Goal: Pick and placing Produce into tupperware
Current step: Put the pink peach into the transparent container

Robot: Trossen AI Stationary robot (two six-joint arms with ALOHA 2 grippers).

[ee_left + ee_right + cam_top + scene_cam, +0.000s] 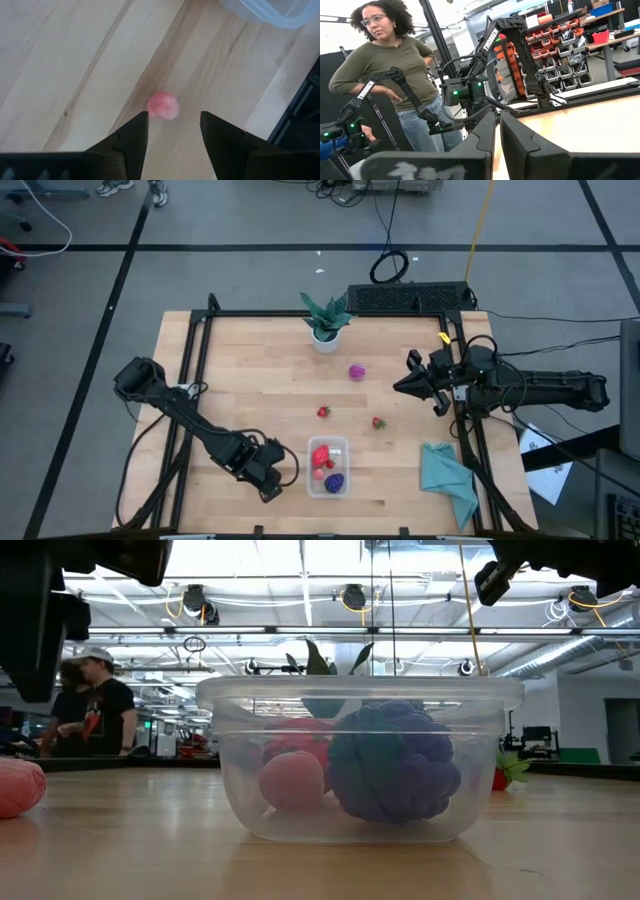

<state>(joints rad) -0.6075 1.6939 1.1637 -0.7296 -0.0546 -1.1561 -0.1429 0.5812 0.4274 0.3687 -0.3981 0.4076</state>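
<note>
1. Desk (250, 380) holding a clear tupperware (328, 468) near the front edge, already partly filled: red piece (320, 454), pink one (318, 475), dark purple berry (335, 480) inside.
2. Left gripper (272, 476) just beside the tub, fingers (131, 137) open over a pink ball (163, 105) on the wood, not gripping yet.
3. Right gripper (402, 387) parked at the far right edge, fingers nearly closed, empty.
4. Still out: magenta piece (357, 371), two strawberries (323, 411) (378, 422), plus that pink ball. Roughly halfway, probably.

Robotics lab, parts-bin shelves (560, 45), ceiling lights (350, 595)
</note>
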